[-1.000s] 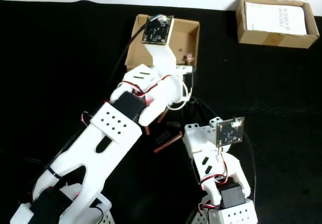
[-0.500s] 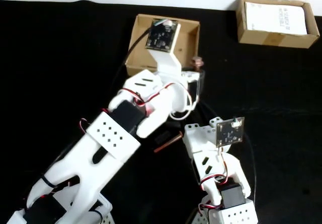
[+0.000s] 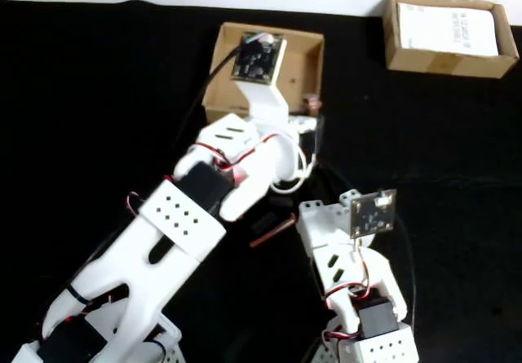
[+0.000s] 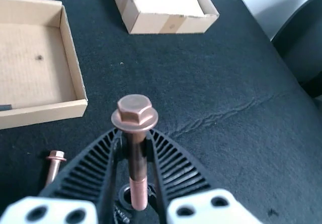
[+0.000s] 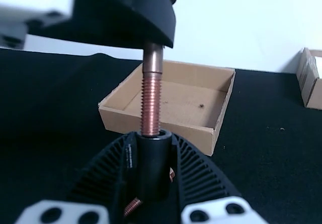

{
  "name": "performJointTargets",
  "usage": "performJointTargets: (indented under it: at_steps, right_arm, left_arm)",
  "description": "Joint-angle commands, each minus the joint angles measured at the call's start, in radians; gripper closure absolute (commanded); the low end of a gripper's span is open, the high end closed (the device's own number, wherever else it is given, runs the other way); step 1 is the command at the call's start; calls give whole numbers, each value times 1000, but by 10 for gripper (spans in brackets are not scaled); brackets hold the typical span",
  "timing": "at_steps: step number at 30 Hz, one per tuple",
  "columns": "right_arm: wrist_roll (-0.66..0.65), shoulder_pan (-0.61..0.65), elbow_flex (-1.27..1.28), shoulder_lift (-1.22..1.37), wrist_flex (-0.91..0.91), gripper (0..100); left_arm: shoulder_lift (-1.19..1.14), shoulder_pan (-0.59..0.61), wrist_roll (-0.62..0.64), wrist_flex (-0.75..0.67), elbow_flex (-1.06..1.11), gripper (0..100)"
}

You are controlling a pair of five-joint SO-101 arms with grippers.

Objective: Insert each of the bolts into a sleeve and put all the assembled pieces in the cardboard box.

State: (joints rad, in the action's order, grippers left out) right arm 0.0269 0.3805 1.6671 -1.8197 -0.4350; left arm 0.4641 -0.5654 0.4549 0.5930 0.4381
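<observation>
Whereas half a second ago the bolt's head stood just outside the cardboard box's side, the high view now has it over the box's near corner.

- Left gripper (image 4: 135, 133): clamped on the bolt (image 4: 135, 114) below its head.
- Bolt: long axis vertical, hex head up, threaded end down, tip still outside the top of the sleeve (image 5: 151, 163).
- Sleeve: black, upright, pinched in the right gripper (image 5: 151, 142).
- Cardboard box (image 4: 40, 114): just beside the held pair.
- Spare bolt (image 4: 54, 164): lying on the table (image 4: 226, 83) near that box.
</observation>
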Motion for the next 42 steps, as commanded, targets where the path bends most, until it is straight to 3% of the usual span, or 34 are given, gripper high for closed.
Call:
performJointTargets:
  at_steps: [1,8,15,25,34,37,42]
  right_arm:
    - [-35,1,13,-16,18,991]
    - [-40,-1,13,-16,18,991]
    - [-40,-1,13,-16,21,991]
    - [-40,-1,13,-16,22,991]
    - [-40,-1,13,-16,22,991]
    - [-40,-2,7,-16,18,991]
    - [-37,-5,-19,-15,16,991]
  left_arm:
    - [38,1,0,-46,22,992]
    - [36,7,-2,-155,107,992]
    - [36,-1,0,-146,116,992]
    - [47,-58,5,106,108,992]
    - [47,-125,0,121,108,992]
    - [50,-124,-31,181,101,929]
    - [120,-128,-49,436,53,767]
